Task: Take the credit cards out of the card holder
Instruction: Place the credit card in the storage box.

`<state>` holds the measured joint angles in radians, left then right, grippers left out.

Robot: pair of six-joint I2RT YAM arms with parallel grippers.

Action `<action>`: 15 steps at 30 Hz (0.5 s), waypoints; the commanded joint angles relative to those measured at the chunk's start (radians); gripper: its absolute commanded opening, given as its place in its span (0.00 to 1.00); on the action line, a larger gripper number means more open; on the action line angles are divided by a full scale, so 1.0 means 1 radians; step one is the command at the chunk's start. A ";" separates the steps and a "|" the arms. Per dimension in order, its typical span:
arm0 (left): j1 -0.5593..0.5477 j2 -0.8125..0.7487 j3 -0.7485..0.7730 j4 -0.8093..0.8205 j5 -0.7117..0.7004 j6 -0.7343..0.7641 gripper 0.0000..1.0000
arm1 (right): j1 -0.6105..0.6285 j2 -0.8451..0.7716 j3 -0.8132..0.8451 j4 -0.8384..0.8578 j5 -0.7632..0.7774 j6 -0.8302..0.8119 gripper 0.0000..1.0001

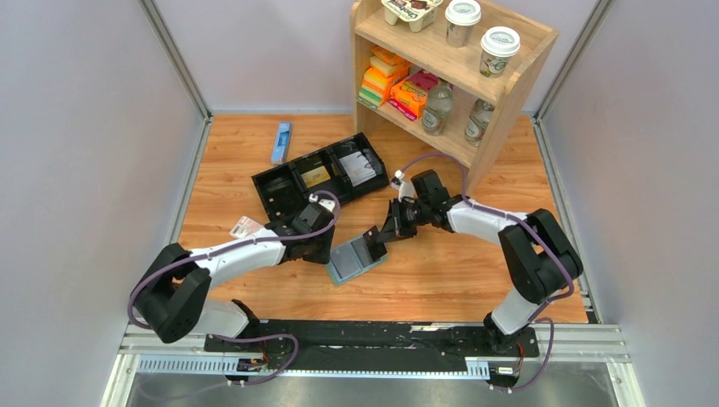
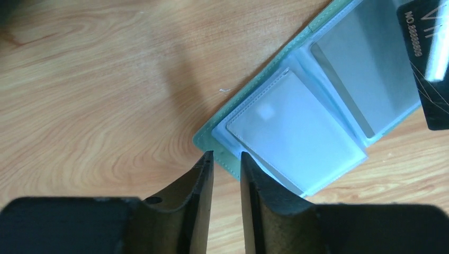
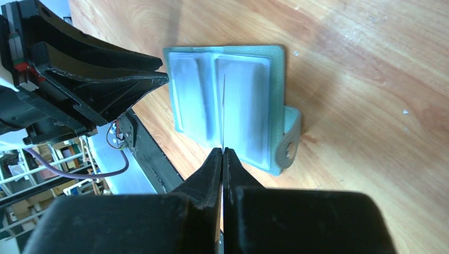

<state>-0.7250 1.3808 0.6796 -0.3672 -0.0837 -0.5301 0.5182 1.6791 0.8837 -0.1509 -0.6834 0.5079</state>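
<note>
card holder (image 1: 350, 262): open flat on the table (image 1: 458, 271), one black card in the right claw

1. pink-and-white packet (image 1: 247, 226): lies on the table at far left.
2. blue slim item (image 1: 282, 142): lies toward the back left corner, well apart from the rest.
3. black three-compartment tray (image 1: 275, 193): set at a slant behind the claws. a yellowish flat piece (image 1: 315, 177) sits in the middle compartment, a pale grey piece (image 1: 360, 170) in the right one.
4. left claw (image 2: 226, 156): released, its fingers a narrow gap apart with nothing pinched between them. the tips stand at the left corner of the card holder, over its grey-green border. whether they touch it cannot be told.
5. card holder: grey-green, spread inside-up near the middle of the table, between the two claws. two pale blue pocket panels (image 2: 296, 127) lie side by side. the closing tab (image 3: 288, 143) sticks out from one edge, bent up off the wood.
6. black card (image 1: 372, 242): thin and dark, with pale printed characters on its face, held over the holder's right panel. whether its far end is in a pocket cannot be told.
7. right claw (image 3: 223, 152): clenched on the black card, fingers pressed together on it.
8. wooden shelf (image 1: 511, 100): back right. lidded paper cups (image 1: 498, 49) stand on top, with bottles (image 1: 437, 108) and coloured boxes (image 1: 379, 75) below.
</note>
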 commanded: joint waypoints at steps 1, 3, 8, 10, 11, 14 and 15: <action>-0.004 -0.136 0.026 -0.036 -0.041 0.050 0.36 | 0.005 -0.119 0.063 -0.075 0.021 -0.081 0.00; -0.004 -0.198 0.043 -0.045 -0.044 0.077 0.47 | 0.016 -0.150 0.073 -0.094 0.016 -0.106 0.00; -0.002 -0.372 0.080 -0.032 0.027 0.204 0.71 | 0.062 -0.223 0.093 -0.111 0.002 -0.154 0.00; -0.002 -0.432 0.092 -0.027 0.071 0.254 0.75 | 0.083 -0.252 0.103 -0.118 0.001 -0.176 0.00; -0.002 -0.454 0.097 -0.026 0.109 0.271 0.76 | 0.095 -0.269 0.107 -0.119 -0.004 -0.187 0.01; -0.002 -0.523 0.116 -0.024 0.200 0.347 0.77 | 0.126 -0.326 0.118 -0.124 -0.021 -0.232 0.01; -0.002 -0.538 0.121 -0.032 0.246 0.373 0.77 | 0.132 -0.343 0.121 -0.128 -0.027 -0.252 0.00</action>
<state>-0.7250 0.9020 0.7525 -0.4072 0.0040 -0.3012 0.6209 1.4235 0.9527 -0.2668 -0.6785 0.3470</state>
